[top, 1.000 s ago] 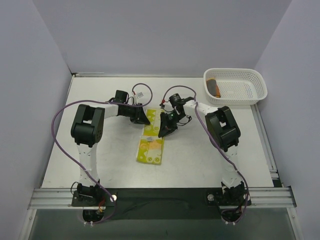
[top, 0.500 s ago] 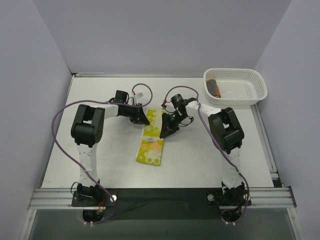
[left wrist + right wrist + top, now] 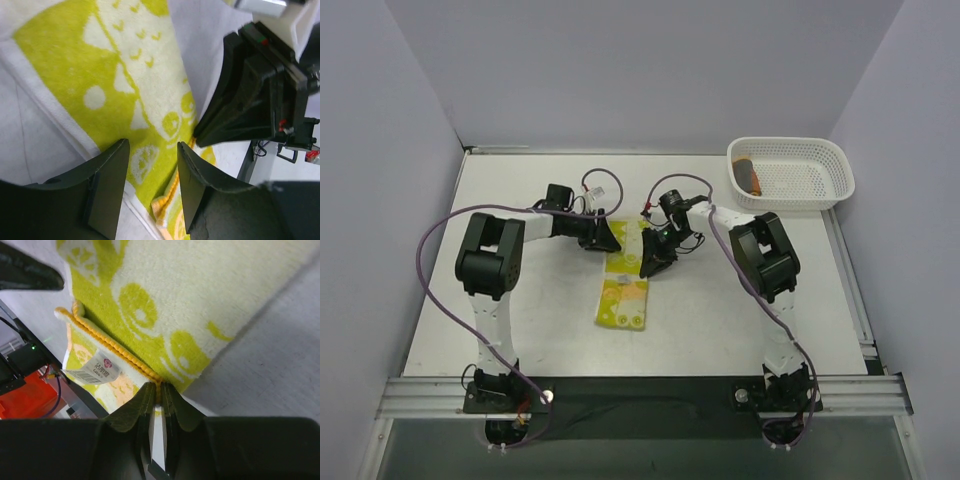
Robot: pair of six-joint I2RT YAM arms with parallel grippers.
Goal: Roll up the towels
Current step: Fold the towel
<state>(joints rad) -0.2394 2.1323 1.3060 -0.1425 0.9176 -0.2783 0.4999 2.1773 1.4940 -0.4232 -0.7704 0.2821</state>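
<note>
yellow towel (image 3: 623, 292): is lying as a long folded strip in the middle of the table (image 3: 520, 320), with one end nearer the arms' bases and the other end farther away.
left gripper (image 3: 611, 240): is sitting at the far left side of the yellow towel. Its fingers (image 3: 107, 185) are standing apart and are holding nothing.
right gripper (image 3: 648, 267): is pinching the yellow towel's orange edge, with its fingers (image 3: 135, 410) almost touching.
orange towel (image 3: 749, 176): is lying as a small bundle in the white basket (image 3: 825, 150) at the far right corner.
</note>
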